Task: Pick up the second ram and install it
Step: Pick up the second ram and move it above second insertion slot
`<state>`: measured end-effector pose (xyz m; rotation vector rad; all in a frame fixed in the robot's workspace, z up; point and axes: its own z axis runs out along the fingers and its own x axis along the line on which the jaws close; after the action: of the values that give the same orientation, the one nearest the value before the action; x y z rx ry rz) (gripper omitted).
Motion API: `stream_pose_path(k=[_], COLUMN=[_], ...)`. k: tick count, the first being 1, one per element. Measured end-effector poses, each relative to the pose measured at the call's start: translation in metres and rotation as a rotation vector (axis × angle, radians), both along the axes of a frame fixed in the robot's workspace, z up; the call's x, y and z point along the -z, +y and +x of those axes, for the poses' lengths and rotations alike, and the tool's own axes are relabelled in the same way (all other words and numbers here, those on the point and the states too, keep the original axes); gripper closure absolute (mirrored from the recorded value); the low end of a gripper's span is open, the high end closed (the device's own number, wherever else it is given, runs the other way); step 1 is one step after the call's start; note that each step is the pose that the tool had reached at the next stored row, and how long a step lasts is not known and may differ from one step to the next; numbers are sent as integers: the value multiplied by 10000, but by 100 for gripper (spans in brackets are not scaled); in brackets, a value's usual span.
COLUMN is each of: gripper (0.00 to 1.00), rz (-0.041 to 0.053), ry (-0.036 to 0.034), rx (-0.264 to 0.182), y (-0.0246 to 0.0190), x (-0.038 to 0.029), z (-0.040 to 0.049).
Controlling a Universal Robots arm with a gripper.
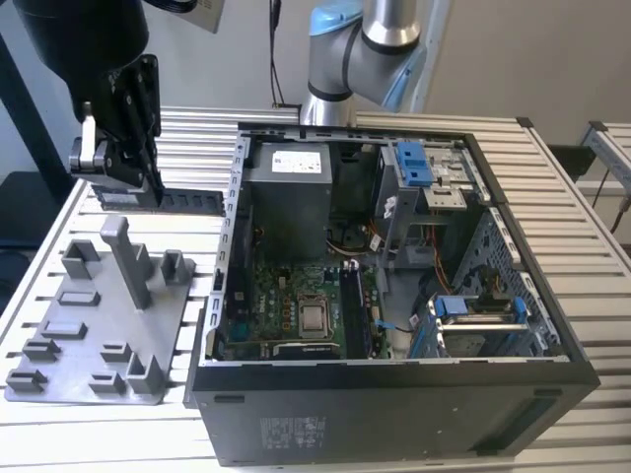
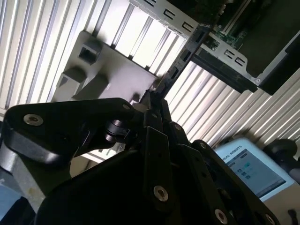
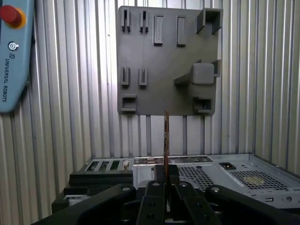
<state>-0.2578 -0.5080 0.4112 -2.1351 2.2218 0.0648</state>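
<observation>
The second ram (image 1: 189,201) is hanging in the air, up above the table (image 1: 39,246) and not lying on anything. It is sitting between the grey fixture (image 1: 99,325) below it and the open computer case (image 1: 394,384), which is on the exterior view's right. It is not inside the case yet.

The gripper (image 1: 150,185) is pinching the stick at one end, with its fingers closed tight on the two flat sides. The rest of the stick is poking out free and is pointing toward the case. Holding it by the end is probably leaving the long bottom edge bare, so nothing is getting in the way of that edge.

In the second wrist view the second ram (image 2: 182,60) is showing as a long dark strip reaching out from the gripper (image 2: 154,101) toward the edge of the case. In the first wrist view the stick (image 3: 166,136) is looking like a thin line, because the camera is seeing it edge-on, straight out from the gripper (image 3: 166,171). The grey fixture (image 3: 164,61) is lying flat behind it, with its little slots open.

Inside the case, the green motherboard (image 1: 296,286) is facing up, and its long black slots (image 1: 353,313) are sitting near the middle. The case is lying open on its side, most likely so the arm is able to reach down into it.
</observation>
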Motion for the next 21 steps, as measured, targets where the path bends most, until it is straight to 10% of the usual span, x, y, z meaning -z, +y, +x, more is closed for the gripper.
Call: stream_pose_path(k=[21], gripper=[86], rz=[0], ry=[1], rx=[0], y=[0], x=[0], z=[377])
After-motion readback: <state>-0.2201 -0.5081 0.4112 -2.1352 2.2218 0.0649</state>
